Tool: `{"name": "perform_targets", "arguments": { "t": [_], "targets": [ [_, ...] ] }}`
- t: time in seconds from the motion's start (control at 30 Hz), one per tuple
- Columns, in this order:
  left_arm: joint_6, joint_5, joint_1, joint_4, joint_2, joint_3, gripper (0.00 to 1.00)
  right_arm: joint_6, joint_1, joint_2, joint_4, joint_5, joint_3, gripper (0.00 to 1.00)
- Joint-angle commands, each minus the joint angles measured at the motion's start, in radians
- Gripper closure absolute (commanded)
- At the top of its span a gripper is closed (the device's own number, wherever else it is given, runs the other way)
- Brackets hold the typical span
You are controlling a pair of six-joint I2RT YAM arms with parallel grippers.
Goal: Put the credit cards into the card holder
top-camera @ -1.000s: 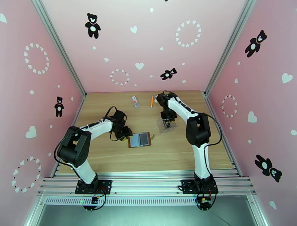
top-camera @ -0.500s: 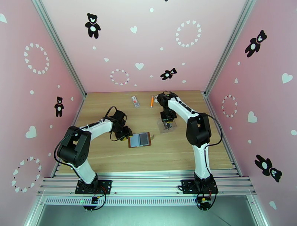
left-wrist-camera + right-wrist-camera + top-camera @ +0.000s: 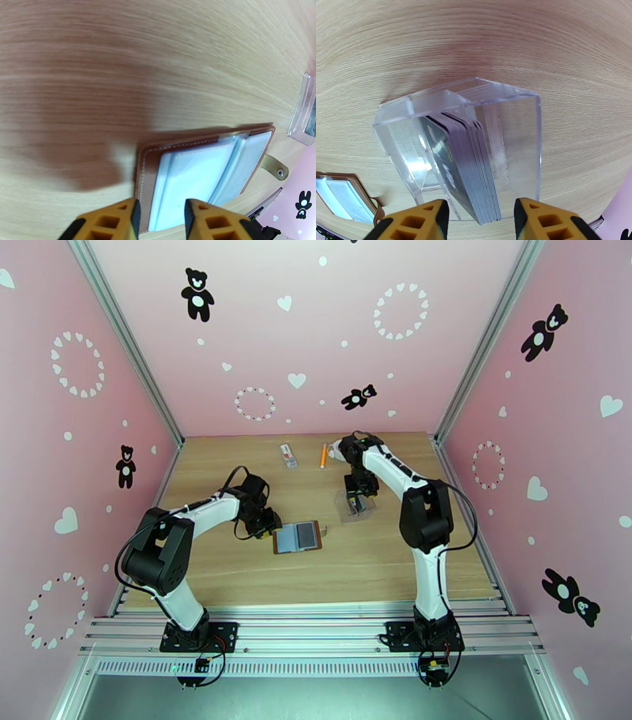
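The brown card holder lies open on the table, its grey-blue pockets facing up. My left gripper sits at its left edge. Its orange fingers stand apart over the cover's rim, so this gripper is open. The credit cards, a stack of grey and dark cards, stand on edge in a clear plastic stand. My right gripper hangs just above them, open, with one finger on each side of the stack. The card holder's corner and snap tab show at the lower left of the right wrist view.
A small white-and-red packet and an orange pen lie near the back of the wooden table. The clear stand sits right of the card holder. Pink walls close the table on three sides.
The right gripper's jaws have spread apart over the card stack, and its wrist has shifted slightly. The left arm and the card holder have stayed put.
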Motion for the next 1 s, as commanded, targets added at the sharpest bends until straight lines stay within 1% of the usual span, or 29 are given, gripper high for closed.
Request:
{"name": "perform_targets", "arguments": {
  "t": [0.0,0.2,0.3,0.43,0.53,0.57,0.63,0.73,0.83,0.9,0.97],
  "targets": [
    [0.021,0.005,0.004,-0.028,0.015,0.019,0.64,-0.006,-0.002,0.043,0.001,-0.034,-0.011,0.51],
    [0.022,0.006,0.004,-0.027,0.017,0.019,0.64,-0.012,-0.002,0.065,0.001,-0.055,0.002,0.53],
    [0.024,0.006,0.004,-0.028,0.019,0.023,0.64,-0.016,-0.001,0.061,0.0,-0.059,0.004,0.58],
    [0.021,0.007,0.002,-0.023,0.021,0.023,0.64,-0.018,0.003,0.04,-0.004,-0.051,0.005,0.73],
    [0.019,0.01,0.004,-0.018,0.022,0.02,0.64,-0.021,0.015,0.025,-0.022,-0.018,0.011,0.85],
    [0.019,0.01,0.004,-0.017,0.022,0.019,0.64,-0.022,0.02,0.021,-0.029,-0.002,0.013,0.88],
    [0.019,0.009,0.004,-0.015,0.025,0.019,0.64,-0.023,0.036,0.012,-0.039,0.033,0.013,0.9],
    [0.018,0.01,0.002,-0.014,0.029,0.021,0.64,-0.009,0.061,0.013,-0.053,0.076,0.014,0.91],
    [0.016,0.011,0.004,-0.01,0.029,0.021,0.64,0.011,0.077,0.029,-0.052,0.058,0.014,0.9],
    [0.016,0.013,0.003,-0.01,0.031,0.023,0.64,0.017,0.082,0.039,-0.051,0.056,0.022,0.87],
    [0.018,0.013,0.004,-0.01,0.031,0.023,0.64,0.02,0.086,0.049,-0.058,0.065,0.035,0.8]
  ]
}}
